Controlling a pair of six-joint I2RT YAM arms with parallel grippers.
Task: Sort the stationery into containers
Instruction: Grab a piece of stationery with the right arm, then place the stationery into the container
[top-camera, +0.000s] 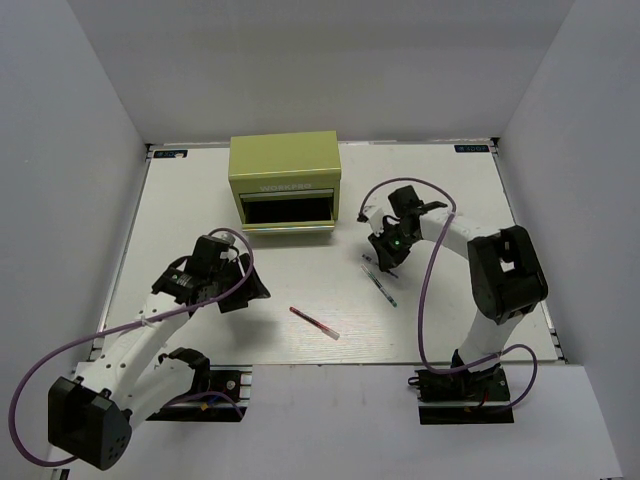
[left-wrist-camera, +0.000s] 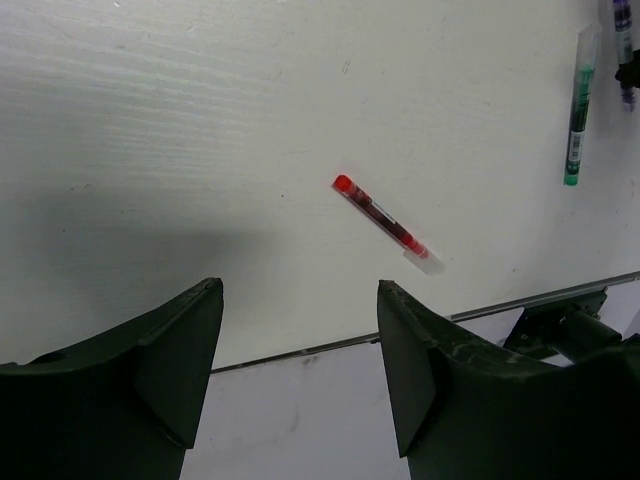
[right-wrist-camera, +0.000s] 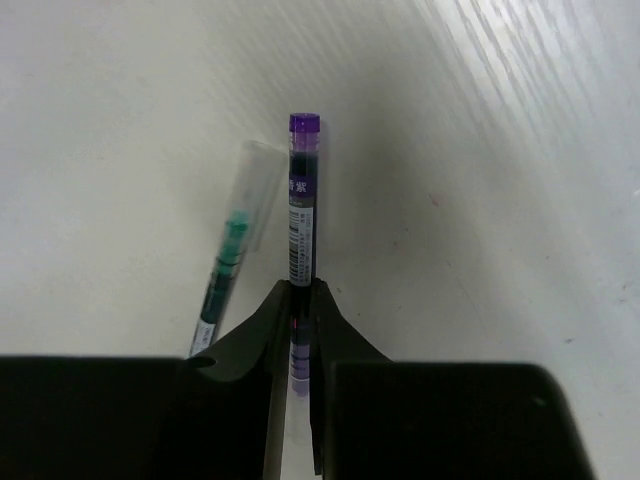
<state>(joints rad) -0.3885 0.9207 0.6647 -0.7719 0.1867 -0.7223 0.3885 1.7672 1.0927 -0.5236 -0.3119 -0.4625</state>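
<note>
Pinching the purple pen (right-wrist-camera: 302, 200) in the right pincer (right-wrist-camera: 300, 292), green pen (right-wrist-camera: 232, 250) lying just beside it on the worktop (right-wrist-camera: 100, 150), left pincer (left-wrist-camera: 300, 295) gaping wide near the red pen (left-wrist-camera: 388, 222)

Bore, on a white wood-grained desk (top-camera: 180, 200), an olive-green tool chest (top-camera: 285, 180) at the far middle, dark opening facing the near edge. Held a red pen (top-camera: 314, 323) near front centre, well apart from a green pen (top-camera: 381, 287) and a purple pen (right-wrist-camera: 303, 200) side by side at right.

Overhead and close, downward left-wrist views share the red pen (top-camera: 314, 323).
</note>
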